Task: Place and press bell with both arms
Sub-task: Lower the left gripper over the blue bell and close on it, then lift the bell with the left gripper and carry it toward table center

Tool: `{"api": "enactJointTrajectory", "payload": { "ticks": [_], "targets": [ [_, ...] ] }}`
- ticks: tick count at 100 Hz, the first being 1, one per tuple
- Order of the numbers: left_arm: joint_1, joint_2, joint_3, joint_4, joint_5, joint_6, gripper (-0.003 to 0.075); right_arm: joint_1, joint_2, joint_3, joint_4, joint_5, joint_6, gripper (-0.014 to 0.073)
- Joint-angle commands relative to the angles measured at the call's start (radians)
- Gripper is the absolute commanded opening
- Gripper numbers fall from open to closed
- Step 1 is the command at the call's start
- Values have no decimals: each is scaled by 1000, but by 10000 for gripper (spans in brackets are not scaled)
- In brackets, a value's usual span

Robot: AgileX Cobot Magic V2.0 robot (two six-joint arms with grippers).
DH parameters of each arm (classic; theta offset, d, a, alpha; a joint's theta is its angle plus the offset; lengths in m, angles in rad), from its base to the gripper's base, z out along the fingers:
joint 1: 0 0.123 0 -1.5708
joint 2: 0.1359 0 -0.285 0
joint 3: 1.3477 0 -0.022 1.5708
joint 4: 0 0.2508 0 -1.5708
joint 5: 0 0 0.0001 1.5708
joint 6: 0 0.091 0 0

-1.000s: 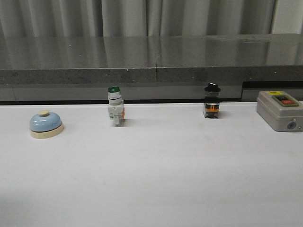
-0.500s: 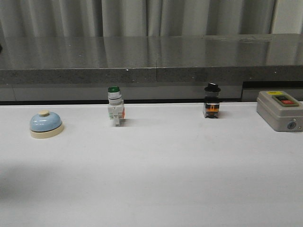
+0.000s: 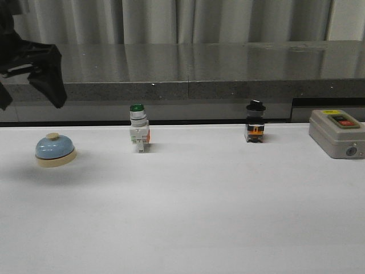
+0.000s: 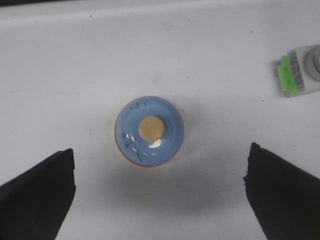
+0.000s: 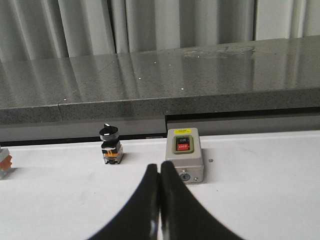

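Hovering my left gripper [image 3: 31, 85] above the bell [image 3: 55, 150] at the table's [image 3: 199, 211] left end, clear of it. Left wrist: jaws wide apart, bell [image 4: 150, 130] between them, untouched. Right wrist: my right gripper [image 5: 160, 200] pressed together, empty, well short of the grey box [image 5: 184, 155].

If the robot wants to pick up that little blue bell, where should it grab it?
Probably by the cream base of the bell, coming straight down from above. The dome is smooth and rounded, so fingers could slip there. The open left gripper hangs above it with fingers apart on opposite sides, and the table around it looks clear.
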Motion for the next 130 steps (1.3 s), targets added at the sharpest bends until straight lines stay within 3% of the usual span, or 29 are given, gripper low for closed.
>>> {"api": "enactJointTrajectory", "payload": {
  "ticks": [1,39,94,103,120,130],
  "targets": [
    [-6,12,-68,-11,-45,-1,658,-8,6,-19,-2,-72,-4,-64],
    [-6,173,-132,-7,-50,1,658,-8,6,-19,-2,-72,-4,-64],
    [-6,244,-132,-3,-52,1,652,-8,6,-19,-2,-72,-4,-64],
    [-6,244,-132,-3,-46,1,599,-8,6,-19,-2,-72,-4,-64],
    [-6,242,-132,-3,-28,1,356,-8,6,-19,-2,-72,-4,-64],
    [-6,229,-132,-3,1,1,255,-8,6,-19,-2,-72,-4,-64]
  ]
}}
